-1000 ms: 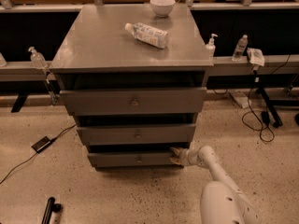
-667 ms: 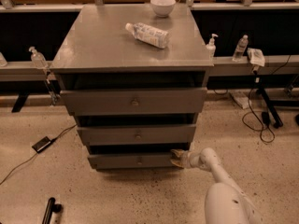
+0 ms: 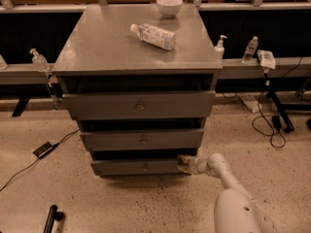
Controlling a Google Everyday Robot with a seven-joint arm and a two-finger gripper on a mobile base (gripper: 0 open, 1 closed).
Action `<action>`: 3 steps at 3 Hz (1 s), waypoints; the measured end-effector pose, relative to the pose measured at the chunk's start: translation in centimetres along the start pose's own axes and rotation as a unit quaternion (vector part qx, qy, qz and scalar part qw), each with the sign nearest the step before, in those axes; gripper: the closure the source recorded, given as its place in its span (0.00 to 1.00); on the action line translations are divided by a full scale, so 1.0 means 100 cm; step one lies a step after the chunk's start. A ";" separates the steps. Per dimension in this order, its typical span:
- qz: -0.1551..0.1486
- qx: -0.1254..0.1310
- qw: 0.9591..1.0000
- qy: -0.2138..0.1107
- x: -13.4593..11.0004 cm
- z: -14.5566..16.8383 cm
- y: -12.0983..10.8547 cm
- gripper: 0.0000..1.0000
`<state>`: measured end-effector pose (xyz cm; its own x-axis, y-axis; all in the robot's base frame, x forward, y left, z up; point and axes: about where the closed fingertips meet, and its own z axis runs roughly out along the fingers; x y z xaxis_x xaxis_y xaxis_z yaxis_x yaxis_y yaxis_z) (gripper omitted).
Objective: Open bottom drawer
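Note:
The grey cabinet [image 3: 102,52] has three drawer fronts stacked under its top. Lowest and slimmest is the bottom drawer [image 3: 131,167], with a small round knob [image 3: 145,167] at its centre. It stands out a little from the cabinet, with a dark gap above it. My gripper [image 3: 184,162] is at the right end of this drawer front, touching its upper right corner. The white arm [image 3: 228,188] reaches in from the lower right.
On the cabinet top lie a plastic bottle [image 3: 153,36] and a white bowl [image 3: 169,6]. The middle drawer [image 3: 142,140] and the top drawer [image 3: 139,105] sit above. Cables [image 3: 269,125] trail on the floor at right, a black box [image 3: 43,149] at left.
The camera has not moved. My gripper stays at the right end of the bottom drawer front.

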<state>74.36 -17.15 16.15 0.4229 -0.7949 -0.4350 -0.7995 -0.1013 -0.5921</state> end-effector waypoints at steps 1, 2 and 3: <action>0.000 -0.001 1.000 -0.002 -0.002 0.002 0.001 0.84; 0.000 -0.002 1.000 -0.003 -0.003 0.003 0.002 0.61; 0.000 -0.002 1.000 -0.003 -0.003 0.003 0.002 0.38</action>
<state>74.22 -16.73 15.99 0.4250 -0.7919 -0.4385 -0.8013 -0.1039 -0.5892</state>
